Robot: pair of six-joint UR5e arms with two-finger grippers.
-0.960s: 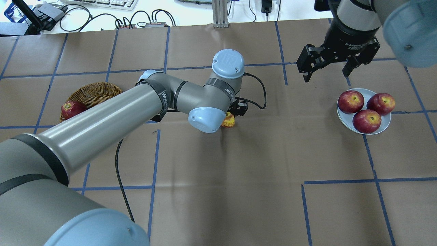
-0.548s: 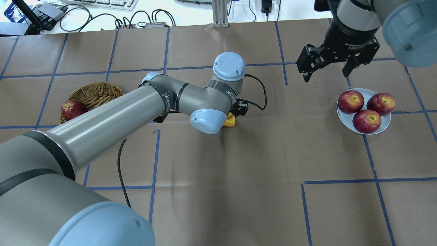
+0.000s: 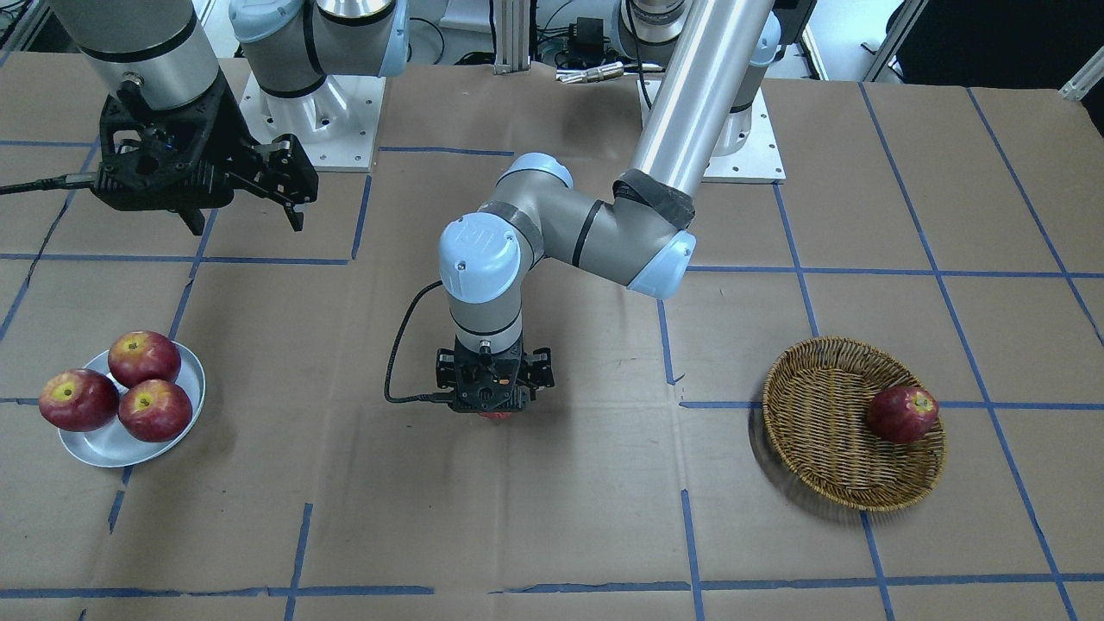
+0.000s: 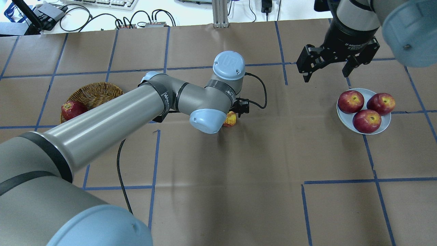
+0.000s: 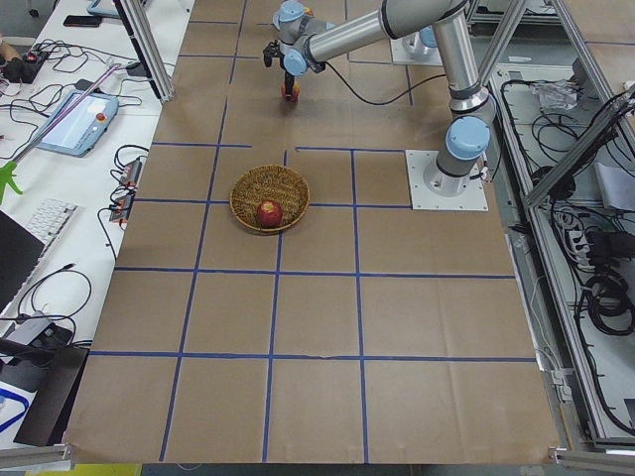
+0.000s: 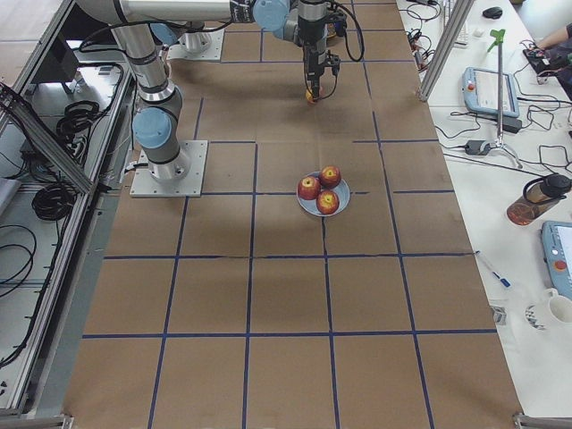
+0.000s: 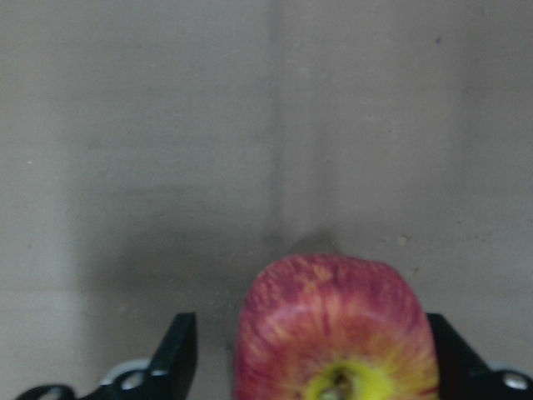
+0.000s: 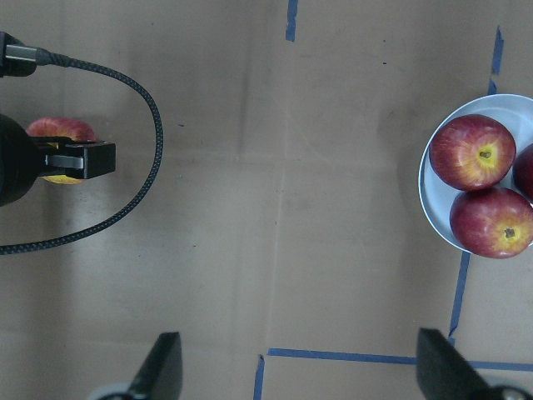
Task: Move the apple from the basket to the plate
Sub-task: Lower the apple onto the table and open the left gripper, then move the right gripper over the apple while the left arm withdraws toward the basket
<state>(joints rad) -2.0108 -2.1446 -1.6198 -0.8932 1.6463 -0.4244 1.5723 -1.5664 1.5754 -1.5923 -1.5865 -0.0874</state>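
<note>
– Brown-papered surface point(image 4: 239, 191), blue tape grid. Where on it to look for the apple point(image 7: 333, 325)?

– Out in the middle, well apart from both the basket point(image 4: 99, 90) and the plate point(image 4: 343, 119). Stem hollow up, standing between the fingers point(image 7: 179, 350) of the left pincer point(image 7: 310, 333).

– Clamped?

– No. Spread wide, with a clear gap at one finger and touching or nearly so at the other. Seemingly set down on the paper, though mostly hidden under the wrist in the wider views.

– And the right pincer point(image 4: 325, 77)?

– Wide open too, empty, hovering above the surface near the plate.

– Which way from there to the apple?

– Off toward the robot's left, across a bare stretch of paper. Much nearer the plate than the left arm, so probably the one to finish the carry: left pincer straight up and clear first, then a reach across by the right.

– Room on the plate?

– Tight, with three darker apples point(image 4: 350, 101) on it.
</note>
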